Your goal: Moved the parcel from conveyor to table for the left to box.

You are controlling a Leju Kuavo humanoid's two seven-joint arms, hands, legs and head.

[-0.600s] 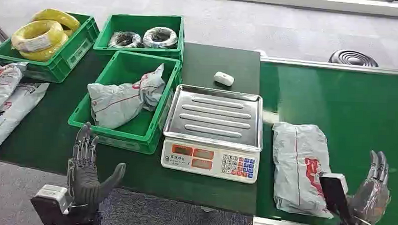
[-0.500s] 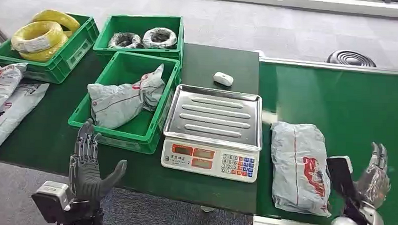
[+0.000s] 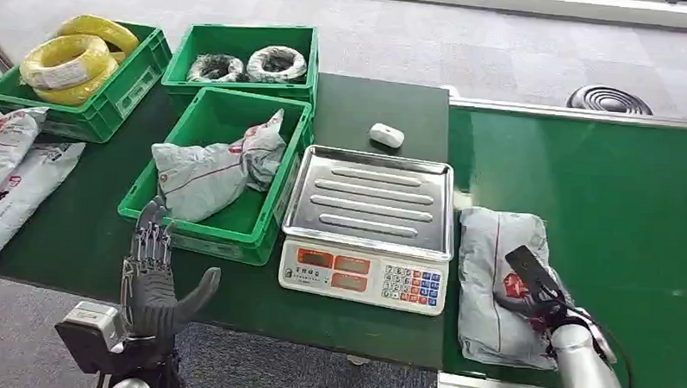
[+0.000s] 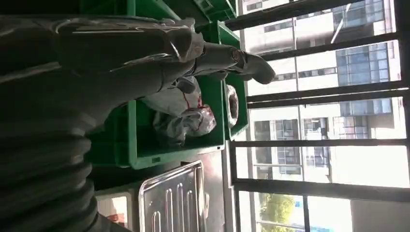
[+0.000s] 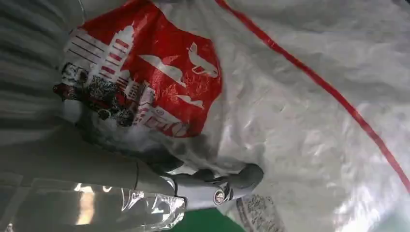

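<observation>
Right hand (image 3: 539,300) is down on the grey parcel (image 3: 492,294) lying on the conveyor (image 3: 616,195), fingers (image 5: 241,180) pressing its wrapper; a full grasp I cannot tell. Left hand (image 3: 151,282) hovers released, fingers spread, before the tabletop (image 3: 80,228).

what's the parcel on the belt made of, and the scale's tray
The parcel looks like thin grey plastic film: crinkled and glossy, with red print. The scale's tray looks like stainless steel: bright, reflective, with pressed ribs. Both judged by look only.

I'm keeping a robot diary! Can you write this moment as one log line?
right hand: on parcel, grip unclear | parcel: on conveyor beside scale | left hand: open, by table edge
</observation>
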